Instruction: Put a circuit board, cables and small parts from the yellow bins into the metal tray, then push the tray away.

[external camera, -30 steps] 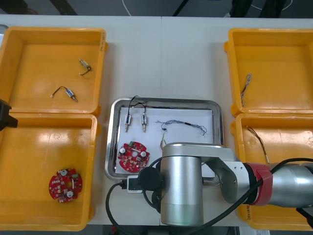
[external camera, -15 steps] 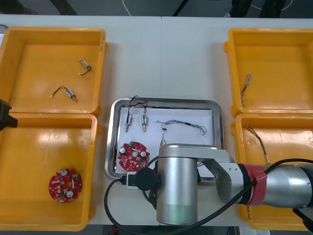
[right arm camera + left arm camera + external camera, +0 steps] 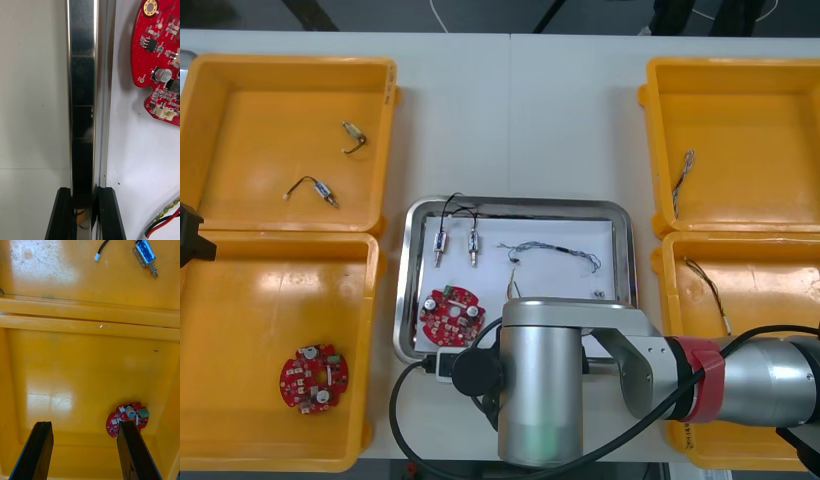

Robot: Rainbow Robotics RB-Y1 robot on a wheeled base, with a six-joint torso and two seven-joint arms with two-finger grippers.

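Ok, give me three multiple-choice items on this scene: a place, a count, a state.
1. Where is the right tool? A. At the metal tray's near rim. B. In a far bin. C. Over a left bin.
2. How many red circuit boards lie in the front view? A. One. B. Two. C. Four.
3. The fingers of the left tool are: A. Open. B. Shut on a cable. C. Shut on a board.
Key: 1 A, its fingers clamp the rim; 2 B, one in the tray, one in the near left bin; 3 A, they stand apart over that bin.
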